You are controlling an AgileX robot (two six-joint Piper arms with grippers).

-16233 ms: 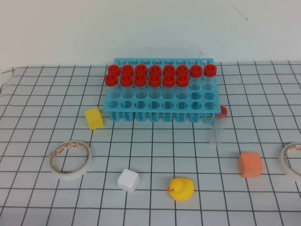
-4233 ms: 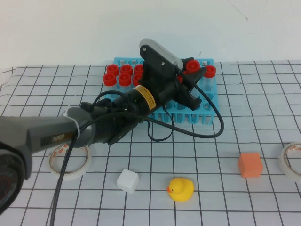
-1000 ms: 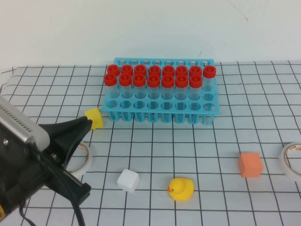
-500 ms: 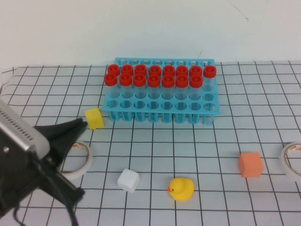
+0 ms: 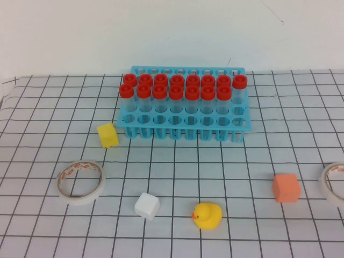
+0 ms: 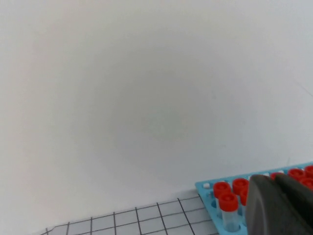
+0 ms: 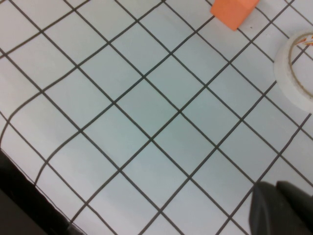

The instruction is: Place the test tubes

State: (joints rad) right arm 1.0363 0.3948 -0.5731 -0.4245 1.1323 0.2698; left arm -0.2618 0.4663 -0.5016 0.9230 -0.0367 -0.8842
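1. The red-capped test tubes [image 5: 177,92] stand upright in two middle rows of the blue rack [image 5: 183,126] at the far side of the tabletop [image 5: 226,172]. The front rows of holes are empty. No loose tube lies anywhere on the grid cloth, so placing looks finished, or at a pause between tubes.
2. The left end effector [image 6: 275,183] is outside the high view. Its own camera shows it closed on nothing, facing the white wall [image 6: 146,88] with a corner of the rack just behind its tips.
3. The right end effector [image 7: 277,193] is also absent from the high view. It is closed and empty, above bare cloth near the orange cube [image 7: 234,11] and a tape roll [image 7: 296,78].
4. A further move would need a fresh tube brought within reach, then jaws opened over it.
5. Both arms' bodies are unseen, and the second tape roll is cut off by the high view's right edge.
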